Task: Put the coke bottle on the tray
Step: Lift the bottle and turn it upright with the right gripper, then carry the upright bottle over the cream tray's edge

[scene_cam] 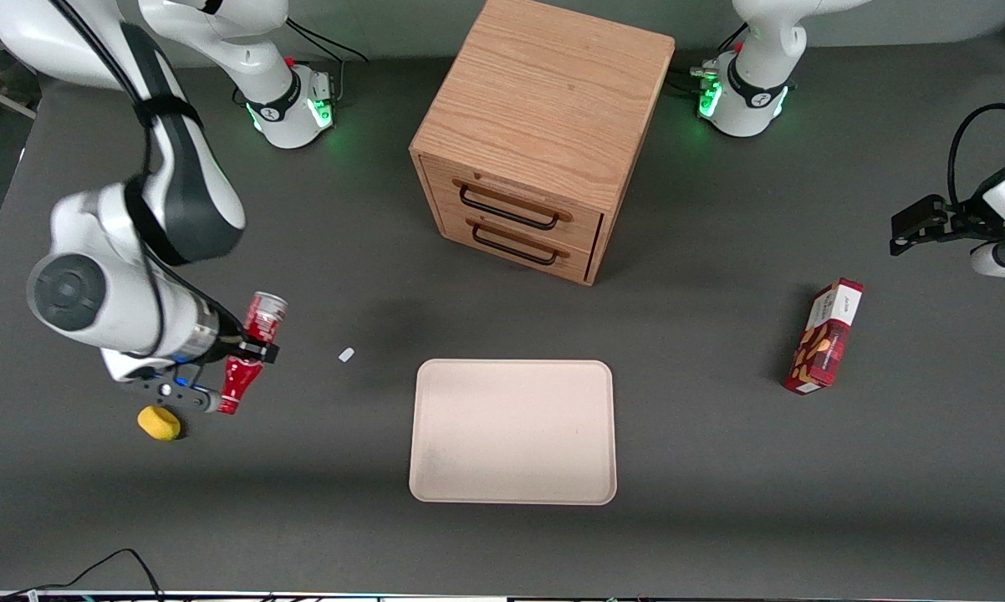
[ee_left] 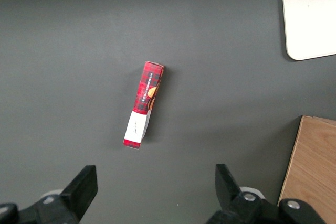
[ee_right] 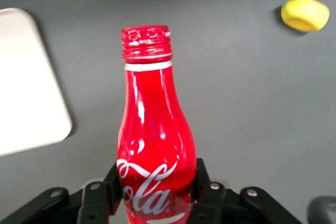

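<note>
From the front, the coke bottle [scene_cam: 250, 353] is seen pinched in the gripper [scene_cam: 247, 349] above the desk [scene_cam: 720, 468], toward the working arm's end, well apart from the tray [scene_cam: 512, 431]. At the right wrist, the fingers [ee_right: 207, 190] are pressed against the bottle's body (cap [ee_right: 146, 42] pointing away).

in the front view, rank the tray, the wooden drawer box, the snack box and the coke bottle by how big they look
1. Wooden drawer box, clearly bigger than the tray
2. Tray
3. Snack box, coke bottle: alike; the bottle is lifted in the gripper, so unsure

Dark grey table [scene_cam: 720, 468], wooden drawer box [scene_cam: 544, 125]
</note>
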`<state>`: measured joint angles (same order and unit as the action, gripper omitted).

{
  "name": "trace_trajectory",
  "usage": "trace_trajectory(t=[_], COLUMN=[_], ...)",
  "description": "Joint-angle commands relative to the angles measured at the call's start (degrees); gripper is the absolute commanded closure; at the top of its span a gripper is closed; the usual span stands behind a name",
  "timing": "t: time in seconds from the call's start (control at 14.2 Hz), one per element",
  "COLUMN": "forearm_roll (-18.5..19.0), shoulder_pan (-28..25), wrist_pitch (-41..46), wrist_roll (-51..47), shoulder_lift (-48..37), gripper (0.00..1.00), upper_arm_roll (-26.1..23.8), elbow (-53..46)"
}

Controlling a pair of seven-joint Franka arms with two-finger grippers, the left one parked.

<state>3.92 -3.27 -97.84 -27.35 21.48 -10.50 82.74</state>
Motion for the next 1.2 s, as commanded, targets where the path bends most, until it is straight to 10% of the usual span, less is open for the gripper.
trace_trajectory(t=[0.0,0.85,1.13], forearm_roll=[-1.2,-1.38,6.0], shoulder_pan=[-0.59,-5.33,-6.74], wrist_pitch=[7.22,-13.67,-20.01], wrist_roll=[6.67,-4.38,-4.47], shoulder_lift=[1.19,28.24,33.62], gripper=[1.0,1.0,1.0], upper_arm_roll=[-2.84,-12.44,-12.17], elbow=[-11.7,-23.68,-23.33])
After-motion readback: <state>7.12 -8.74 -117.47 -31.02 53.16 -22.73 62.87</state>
